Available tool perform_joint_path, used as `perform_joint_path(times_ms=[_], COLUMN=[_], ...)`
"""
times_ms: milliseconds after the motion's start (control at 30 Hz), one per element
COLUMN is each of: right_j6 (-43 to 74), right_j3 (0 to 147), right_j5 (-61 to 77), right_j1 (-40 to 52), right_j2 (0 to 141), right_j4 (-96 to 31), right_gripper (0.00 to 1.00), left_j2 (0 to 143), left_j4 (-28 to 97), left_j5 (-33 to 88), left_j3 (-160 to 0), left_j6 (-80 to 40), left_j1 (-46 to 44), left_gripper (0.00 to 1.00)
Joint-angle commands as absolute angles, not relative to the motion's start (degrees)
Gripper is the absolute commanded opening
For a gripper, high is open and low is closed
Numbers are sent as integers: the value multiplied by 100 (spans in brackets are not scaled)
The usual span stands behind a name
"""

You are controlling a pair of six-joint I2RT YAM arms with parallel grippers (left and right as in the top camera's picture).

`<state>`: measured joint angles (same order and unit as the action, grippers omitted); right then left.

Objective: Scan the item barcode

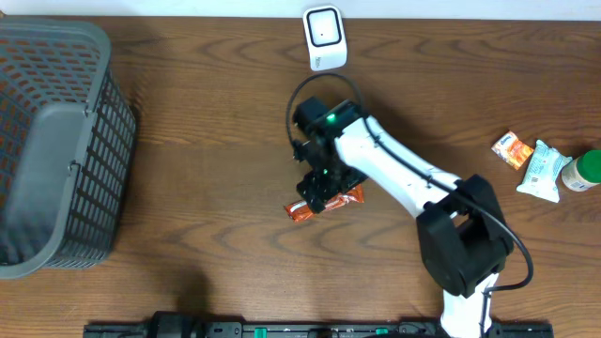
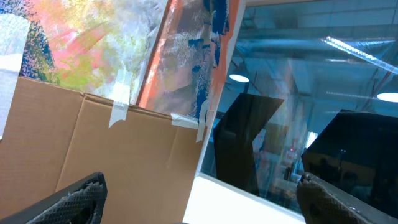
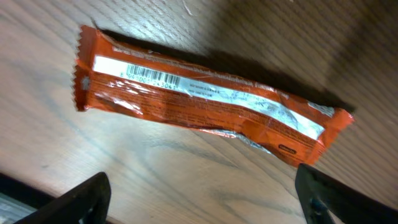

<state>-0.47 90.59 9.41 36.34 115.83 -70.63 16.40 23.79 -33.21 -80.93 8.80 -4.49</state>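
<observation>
The right tool [image 3: 200, 193] is released: its two fingers [image 3: 87, 199] stand wide apart with nothing held between them, above the orange snack bar [image 3: 205, 106]. The bar lies flat and free on the wooden worktop [image 1: 207, 141], near its middle and a little toward the edge where the arms are mounted. Its barcode [image 3: 152, 76] faces upward, on the white strip close to one end. The white scanner [image 1: 325, 38] stands at the far edge, well apart from the bar. A grey basket [image 1: 103, 178] is at the left edge. The left tool [image 2: 202, 193] is also released and empty, facing a cardboard sheet [image 2: 124, 155].
</observation>
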Motion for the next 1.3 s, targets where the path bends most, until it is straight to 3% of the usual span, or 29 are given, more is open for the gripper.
perform_joint_path(times_ms=[0, 67, 133, 300, 567, 667, 1100, 1167, 1200, 1233, 1267], right_j6=[139, -183, -969, -3002, -4058, -4635, -4939, -4941, -4939, -4925, -4845], right_j3=[9155, 9150, 9105, 8927, 8908, 8906, 8906, 8906, 8906, 8906, 8906], right_j5=[1804, 1540, 1210, 784, 1299, 1844, 1863, 1927, 1957, 1959, 1962], right_j1=[3433, 3433, 3437, 3358, 3079, 3033, 2869, 2838, 2836, 2836, 2836], right_j2=[11572, 11572, 11572, 11587, 11867, 11992, 12578, 12691, 12772, 12829, 12925], right_j4=[-7035, -6936, -6803, -6407, -6637, -6814, -6567, -6512, -6517, -6545, -6587], right_gripper=[83, 86, 100, 99, 99, 87, 85, 77, 65, 20, 14], left_j2=[1612, 1610, 1610, 1610, 1612, 1610, 1610, 1612, 1612, 1610, 1610], left_j4=[2357, 2359, 2357, 2357, 2357, 2359, 2359, 2357, 2357, 2357, 2357], left_j5=[-3371, -3371, -3371, -3371, -3371, -3371, -3371, -3371, -3371, -3371, -3371], left_j3=[-8086, -8086, -8086, -8086, -8084, -8086, -8086, -8086, -8086, -8084, -8086], left_j6=[847, 849, 849, 849, 849, 849, 849, 849, 849, 849, 849], left_j1=[-425, -425, -425, -425, -425, -425, -425, -425, -425, -425, -425], left_gripper=[98, 98, 98, 98, 98, 98, 98, 98, 98, 98, 98])
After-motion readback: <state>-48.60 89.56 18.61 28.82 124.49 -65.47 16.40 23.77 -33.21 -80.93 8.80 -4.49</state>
